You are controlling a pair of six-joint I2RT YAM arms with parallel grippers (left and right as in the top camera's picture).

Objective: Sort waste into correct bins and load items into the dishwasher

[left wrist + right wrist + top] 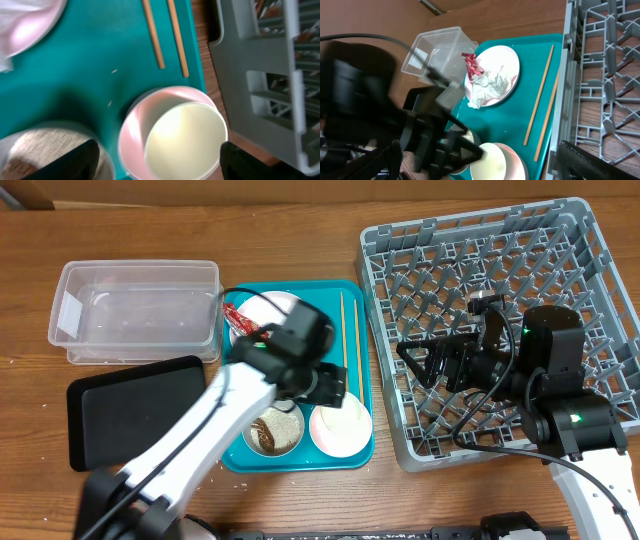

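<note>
The left gripper [159, 147] is open wide, with one finger on each side of a small white cup [185, 142]. It has hold of nothing. The cup is round and smooth, creamy white inside. It sits in a pale pink bowl [131, 131] at the near right corner of the teal tray [75, 75]. The right finger is just beside the cup's rim; I cannot tell if it touches. The left finger hangs over a second bowl [272, 430] with brown and white food bits in it. The two bowls sit very close together.

Two thin chopsticks [165, 35] lie side by side near the tray's right edge, just past the cup. The grey dish rack [520, 260] stands right beside that edge, so room there is tight. A plate [507, 60] at the far end of the tray holds a crumpled white napkin [487, 85] and a red wrapper [472, 65]. The clear tub [135, 305] and the black tray [135, 415] lie to the left of the teal tray. The right gripper [408, 365] is open wide, holds nothing, and hangs over the rack.
</note>
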